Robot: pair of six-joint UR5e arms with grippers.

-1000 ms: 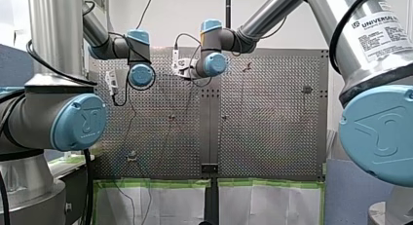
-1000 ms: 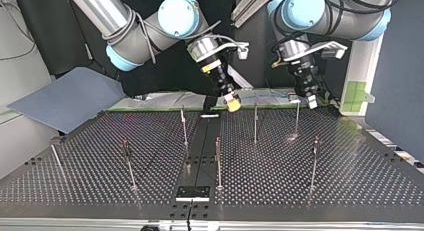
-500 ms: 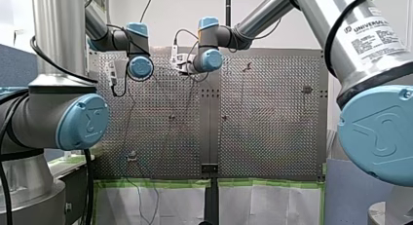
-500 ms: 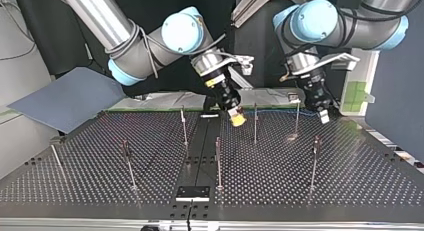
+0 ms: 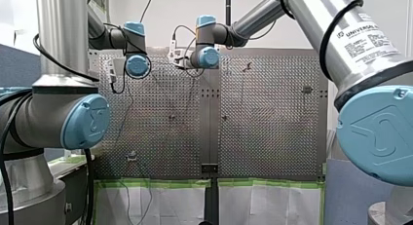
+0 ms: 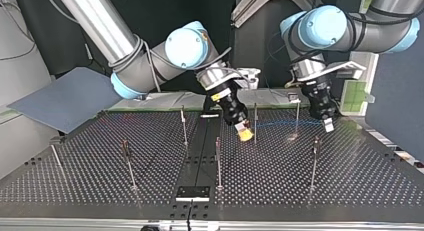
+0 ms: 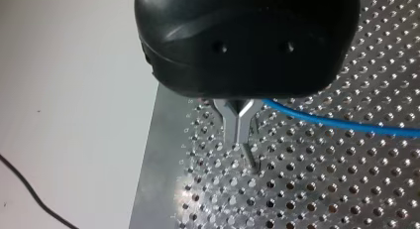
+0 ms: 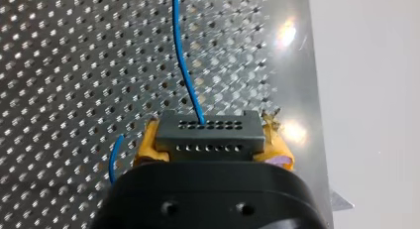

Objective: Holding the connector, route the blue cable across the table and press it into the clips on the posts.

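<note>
Right tool [image 6: 244,133] pinches the connector [image 8: 208,135], cable [image 8: 183,65] heading off at 12 o'clock; left tool [image 7: 246,147] is pressed together over the counter [image 7: 307,189].

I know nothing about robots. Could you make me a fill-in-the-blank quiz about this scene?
The grey connector is clamped in my ___ hand. The cable leaving it is ___. That hand's pads are ___. The thin posts stand ___ on the perforated table.
Missing: right; blue; yellow; upright.
</note>
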